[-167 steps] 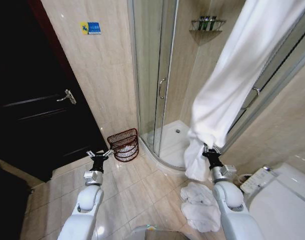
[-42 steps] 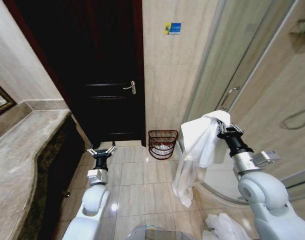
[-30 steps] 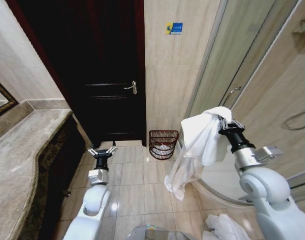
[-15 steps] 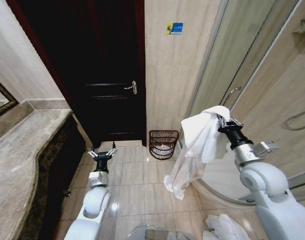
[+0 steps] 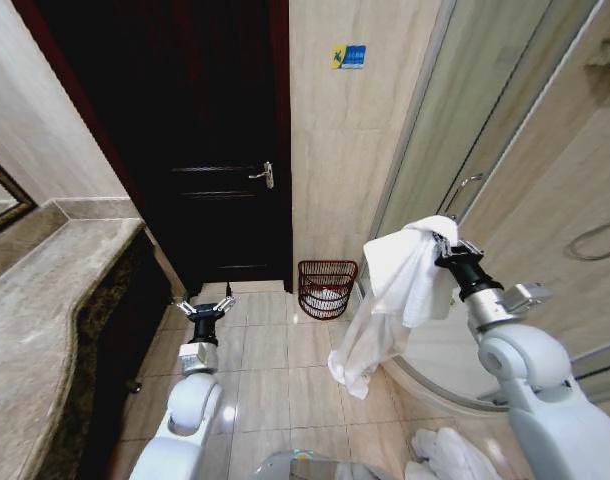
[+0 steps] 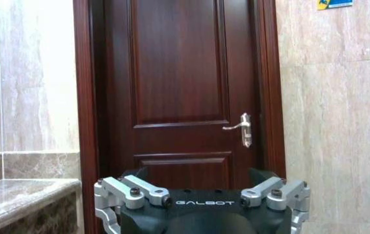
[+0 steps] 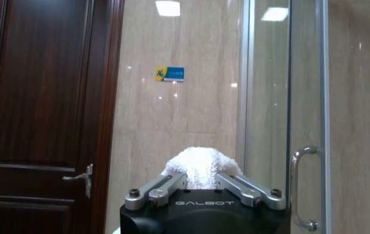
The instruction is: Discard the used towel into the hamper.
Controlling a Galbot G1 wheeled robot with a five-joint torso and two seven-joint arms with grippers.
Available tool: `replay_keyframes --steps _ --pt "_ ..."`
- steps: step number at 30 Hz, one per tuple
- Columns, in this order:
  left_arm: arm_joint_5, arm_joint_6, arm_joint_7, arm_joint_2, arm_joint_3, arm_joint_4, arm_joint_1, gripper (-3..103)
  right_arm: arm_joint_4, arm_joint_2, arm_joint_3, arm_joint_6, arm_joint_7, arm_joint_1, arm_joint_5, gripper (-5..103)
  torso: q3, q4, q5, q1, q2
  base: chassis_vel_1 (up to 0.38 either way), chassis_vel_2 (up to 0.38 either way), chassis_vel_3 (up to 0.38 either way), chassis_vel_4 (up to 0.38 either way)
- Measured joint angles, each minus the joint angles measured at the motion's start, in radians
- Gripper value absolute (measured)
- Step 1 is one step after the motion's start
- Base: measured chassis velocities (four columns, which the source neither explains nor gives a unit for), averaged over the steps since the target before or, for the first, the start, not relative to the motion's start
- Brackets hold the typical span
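Fingers (image 7: 171,185) of right gripper (image 5: 443,247) pinch white towel (image 5: 395,290), hanging vertically; left gripper (image 5: 204,306) spread wide. Hamper (image 5: 326,288) upright against wall, open floor (image 5: 270,370) between.

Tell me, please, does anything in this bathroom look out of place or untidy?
Yes. White towels lie crumpled on the floor tiles beside the shower base, not in the hamper, which stands by the wall. Another towel hangs from the right gripper. The left gripper is open, at about counter height.
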Motion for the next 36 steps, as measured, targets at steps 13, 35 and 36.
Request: replay_keyframes --steps 13,35,36 --pt "0.000 -0.001 0.001 0.003 -0.001 -0.004 0.007 100 0.009 0.020 0.002 0.000 -0.005 -0.010 -0.022 6 0.000 0.0000 0.0000 0.000 0.000 0.000 0.000 0.000 0.000" --pt "0.004 -0.006 0.007 0.007 0.002 -0.008 0.020 100 0.036 0.046 -0.002 -0.006 0.000 -0.035 -0.067 6 0.000 0.0001 -0.0002 0.000 0.000 0.036 0.029 -0.029 -0.034" --pt "0.004 -0.007 0.007 0.008 0.002 -0.008 0.020 100 0.036 0.046 -0.001 -0.006 0.001 -0.035 -0.067 6 0.000 0.0002 -0.0003 0.000 0.000 0.083 0.124 -0.094 -0.086"
